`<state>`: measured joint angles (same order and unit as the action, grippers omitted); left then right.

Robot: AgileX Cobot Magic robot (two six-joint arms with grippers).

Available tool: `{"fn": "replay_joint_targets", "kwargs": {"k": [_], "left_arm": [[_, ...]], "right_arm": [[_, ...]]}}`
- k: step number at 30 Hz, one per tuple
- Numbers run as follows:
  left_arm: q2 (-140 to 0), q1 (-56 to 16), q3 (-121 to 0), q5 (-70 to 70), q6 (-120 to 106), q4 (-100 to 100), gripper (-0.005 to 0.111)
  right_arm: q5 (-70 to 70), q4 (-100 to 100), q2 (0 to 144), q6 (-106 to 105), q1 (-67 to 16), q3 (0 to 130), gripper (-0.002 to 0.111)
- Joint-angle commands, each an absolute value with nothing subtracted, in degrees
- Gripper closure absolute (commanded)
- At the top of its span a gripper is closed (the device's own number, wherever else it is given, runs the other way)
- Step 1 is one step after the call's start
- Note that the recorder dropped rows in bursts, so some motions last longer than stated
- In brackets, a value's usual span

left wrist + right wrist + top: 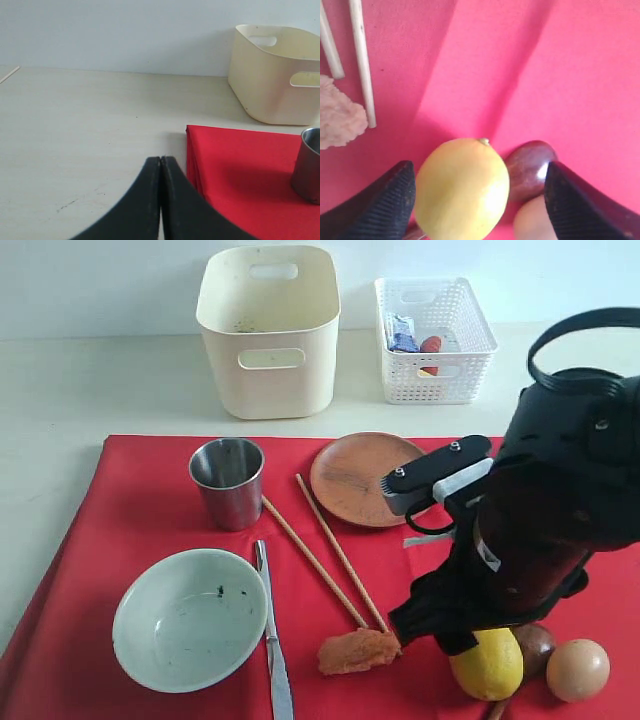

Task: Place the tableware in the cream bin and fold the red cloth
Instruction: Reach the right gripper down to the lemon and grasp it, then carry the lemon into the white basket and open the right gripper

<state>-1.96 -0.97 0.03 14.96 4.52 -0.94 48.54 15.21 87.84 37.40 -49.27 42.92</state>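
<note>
Fingers (375, 205) of right gripper (479, 172) splayed either side of lemon (462, 192) — food, wrong target; left gripper (161, 167) pinched shut. Steel cup (228, 480), bowl (190, 620), brown plate (355, 480) on red cloth (140, 520), cream bin (268, 350) beyond. Risk if closed here: clamping fruit, shoving egg (577, 670).

No legible text, brand, number or sign appears in any of the three views. A small white sticker (489, 556) on the black housing of the right arm (540, 530) is too blurred to read. A blue packet (403, 335) lying in the white lattice basket (470, 360) is too small for any print on it to be made out.
</note>
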Motion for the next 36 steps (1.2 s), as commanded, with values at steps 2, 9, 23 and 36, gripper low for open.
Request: {"fn": "replay_joint_targets", "kwargs": {"k": [2,9,23,36], "left_arm": [[-2.3,-1.3,0.0,14.7,4.2,-0.6,0.106],[-2.3,-1.3,0.0,14.7,4.2,-0.6,0.106],[-2.3,-1.3,0.0,14.7,4.2,-0.6,0.106],[-2.3,-1.3,0.0,14.7,4.2,-0.6,0.106]], "right_arm": [[44.0,11.7,87.0,37.6,-49.3,38.6,0.040],[37.4,10.1,87.0,38.1,-49.3,34.6,0.040],[28.7,10.6,88.1,38.8,-49.3,32.5,0.046],[28.7,8.6,85.9,39.1,-49.3,32.7,0.108]]}}
